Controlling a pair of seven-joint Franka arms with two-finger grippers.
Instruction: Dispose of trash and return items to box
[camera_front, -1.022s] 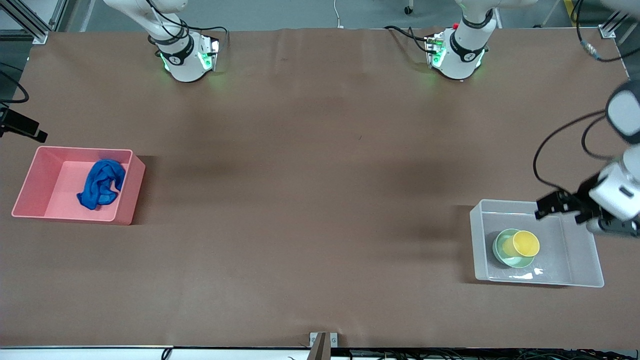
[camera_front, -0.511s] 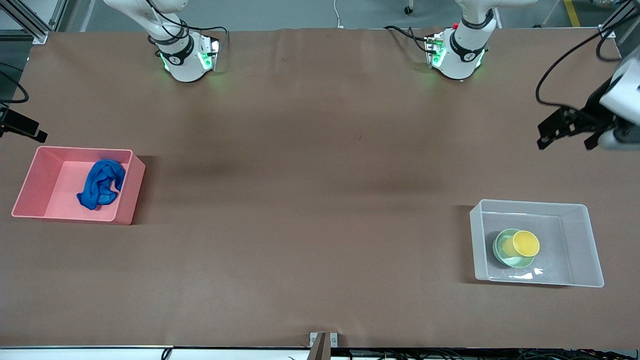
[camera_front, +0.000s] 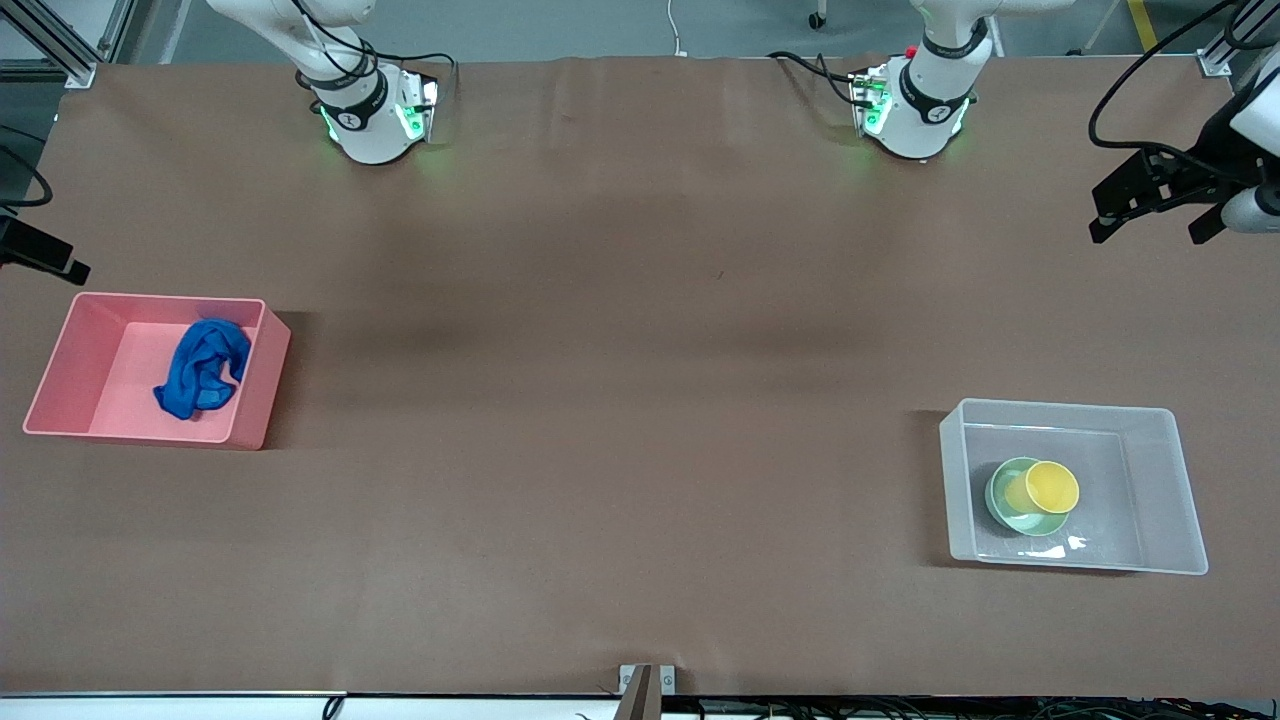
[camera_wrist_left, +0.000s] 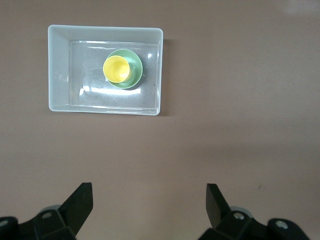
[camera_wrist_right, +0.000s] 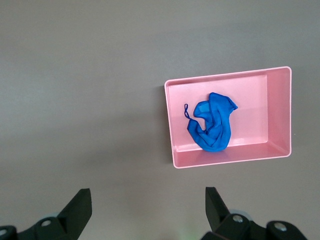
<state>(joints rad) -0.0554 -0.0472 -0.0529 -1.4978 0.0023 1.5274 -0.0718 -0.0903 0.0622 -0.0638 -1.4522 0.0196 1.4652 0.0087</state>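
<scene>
The yellow cup (camera_front: 1052, 486) stands in the mint-green bowl (camera_front: 1000, 492), and both sit in the clear box (camera_front: 1185, 520) at the left arm's end of the table. They also show in the left wrist view: cup (camera_wrist_left: 116, 68), bowl (camera_wrist_left: 137, 76), box (camera_wrist_left: 60, 70). The blue rag (camera_front: 203, 368) lies in the pink bin (camera_front: 90, 370). My left gripper (camera_front: 1150, 232) is open and empty, up over bare table between the box and its base. My right gripper (camera_wrist_right: 148, 200) is open and empty, high beside the pink bin (camera_wrist_right: 277, 115) and the rag (camera_wrist_right: 212, 125).
The brown table (camera_front: 640, 400) stretches wide between the two bins. The arm bases (camera_front: 370, 110) stand along the edge farthest from the front camera. A small bracket (camera_front: 645, 685) sits at the table's nearest edge.
My left gripper has risen from the box's edge and moved away toward the arm bases, empty. The cup, bowl and rag have not moved.
</scene>
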